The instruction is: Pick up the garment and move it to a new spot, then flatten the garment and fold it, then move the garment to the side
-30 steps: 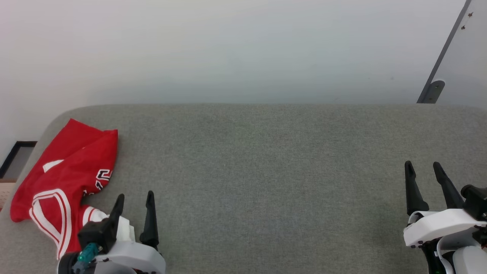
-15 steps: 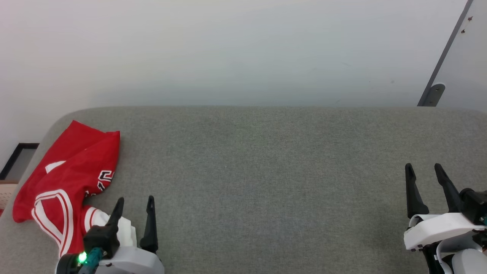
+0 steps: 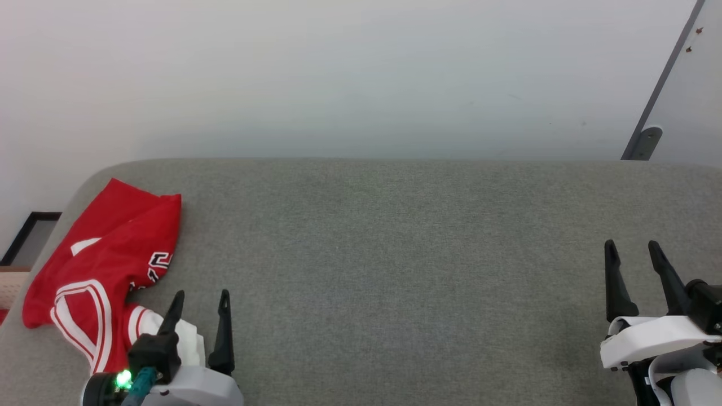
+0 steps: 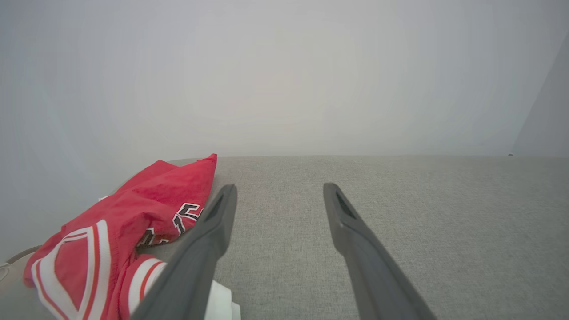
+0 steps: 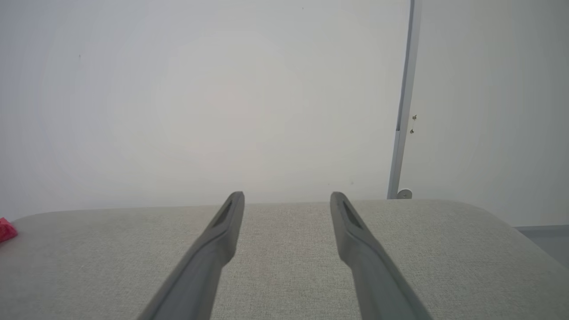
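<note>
The left gripper [image 3: 202, 294] sits low on the left. Its two dark fingers point up, and its jaws are wide apart with nothing between them. The right gripper [image 3: 631, 245] sits low on the right, jaws wide too, holding nothing.

The jersey [image 3: 107, 254] is bright red. White double-stripe trim loops around an opening at its near end, a small white patch sits on its upper fold, and black-and-white number print is half hidden in a crease along its right edge. It lies crumpled and loosely folded over itself at the left end of the grey fabric surface [image 3: 395, 254], running from near the rounded back corner toward the front. From the left wrist the jersey [image 4: 133, 222] stands up in soft humps, with a white part at its near end.
</note>
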